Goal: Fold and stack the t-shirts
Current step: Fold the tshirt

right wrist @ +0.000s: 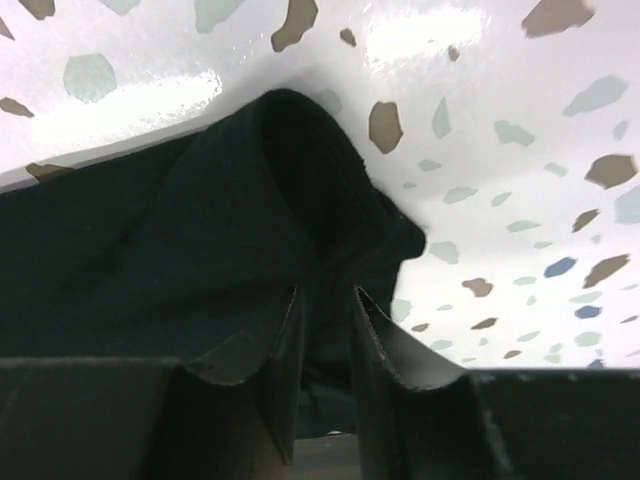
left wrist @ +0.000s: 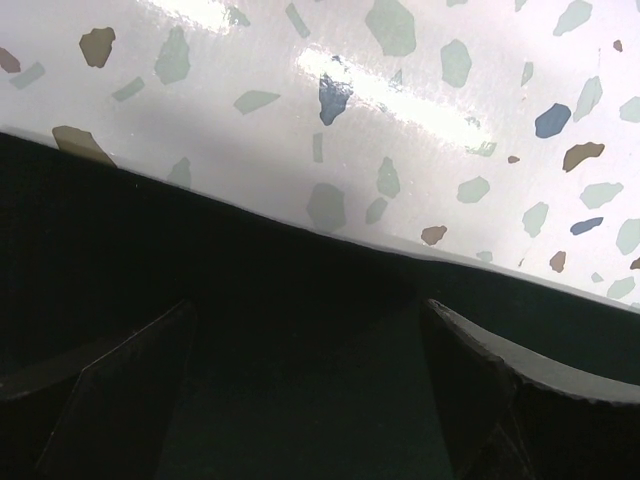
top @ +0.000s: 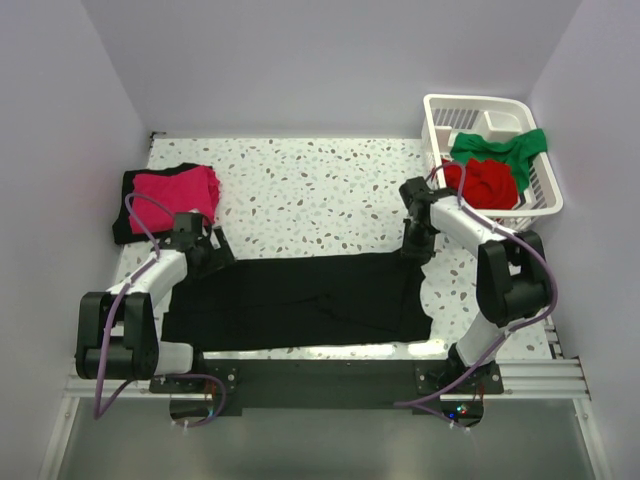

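Note:
A black t-shirt (top: 300, 300) lies spread flat across the front of the table. My left gripper (top: 213, 250) is at its far left corner. In the left wrist view the gripper (left wrist: 310, 340) is open, its fingers (left wrist: 500, 380) wide apart over the black cloth (left wrist: 300, 290). My right gripper (top: 415, 245) is at the shirt's far right corner. In the right wrist view it (right wrist: 325, 300) is slightly open over a bunched fold of the black t-shirt (right wrist: 250, 200). A magenta-pink t-shirt (top: 177, 188) lies folded on a black one (top: 128, 205) at the back left.
A white slatted basket (top: 445, 110) stands at the back right, holding a green t-shirt (top: 500, 148) and a red t-shirt (top: 487, 182). The speckled table (top: 320, 190) is walled on three sides. The arm bases stand at the near edge.

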Robot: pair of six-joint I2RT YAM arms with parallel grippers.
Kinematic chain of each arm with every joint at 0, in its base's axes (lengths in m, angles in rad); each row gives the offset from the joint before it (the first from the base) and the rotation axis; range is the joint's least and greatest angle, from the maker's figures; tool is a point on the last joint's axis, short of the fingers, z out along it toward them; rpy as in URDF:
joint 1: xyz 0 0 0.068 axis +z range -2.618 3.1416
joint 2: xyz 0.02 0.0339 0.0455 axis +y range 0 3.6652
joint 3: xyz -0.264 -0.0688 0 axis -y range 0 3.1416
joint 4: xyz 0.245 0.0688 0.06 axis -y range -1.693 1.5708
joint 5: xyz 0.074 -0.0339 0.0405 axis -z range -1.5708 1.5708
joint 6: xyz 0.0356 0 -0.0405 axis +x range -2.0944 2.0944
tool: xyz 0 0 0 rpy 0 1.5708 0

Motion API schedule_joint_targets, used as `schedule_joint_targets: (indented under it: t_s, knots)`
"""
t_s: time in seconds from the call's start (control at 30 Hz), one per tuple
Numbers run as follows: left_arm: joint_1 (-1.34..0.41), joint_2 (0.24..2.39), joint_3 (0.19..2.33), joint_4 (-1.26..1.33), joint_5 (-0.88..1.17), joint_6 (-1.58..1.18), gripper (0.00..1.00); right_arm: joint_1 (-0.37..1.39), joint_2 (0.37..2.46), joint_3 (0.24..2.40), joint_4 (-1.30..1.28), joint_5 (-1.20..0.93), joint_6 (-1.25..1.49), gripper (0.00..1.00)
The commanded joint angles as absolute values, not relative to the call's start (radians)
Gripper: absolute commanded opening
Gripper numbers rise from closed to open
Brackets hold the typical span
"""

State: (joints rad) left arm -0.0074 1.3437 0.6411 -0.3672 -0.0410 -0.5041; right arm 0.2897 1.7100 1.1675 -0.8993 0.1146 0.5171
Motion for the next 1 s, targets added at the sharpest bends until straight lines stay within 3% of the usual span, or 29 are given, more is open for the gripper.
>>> schedule_joint_targets:
  t_s: [0.0,0.07,0.17,0.7,0.8,0.9,0.93,0.97]
  knots:
    - [0.0,1.339,0.606,-0.379,-0.072,-0.491,0.99,0.267,1.674,1.221,-0.933,0.143,0.497,0.3]
    - [0.0,1.333,0.606,-0.379,-0.069,-0.489,0.99,0.252,1.674,1.229,-0.91,0.13,0.488,0.41]
    - [0.0,1.33,0.604,-0.376,-0.064,-0.486,0.99,0.238,1.677,1.23,-0.821,0.1,0.466,0.47]
    - [0.0,1.328,0.604,-0.38,-0.064,-0.486,0.99,0.19,1.795,1.226,-0.654,0.002,0.436,0.45]
    - [0.0,1.33,0.603,-0.379,-0.066,-0.488,0.99,0.187,1.819,1.218,-0.649,0.002,0.436,0.42]
    - [0.0,1.331,0.603,-0.385,-0.074,-0.494,0.99,0.183,1.824,1.212,-0.663,0.003,0.437,0.26]
    - [0.0,1.331,0.604,-0.388,-0.08,-0.497,0.99,0.181,1.819,1.212,-0.667,0.002,0.439,0.12]
    - [0.0,1.331,0.603,-0.393,-0.083,-0.499,0.99,0.179,1.815,1.207,-0.673,0.005,0.44,0.08]
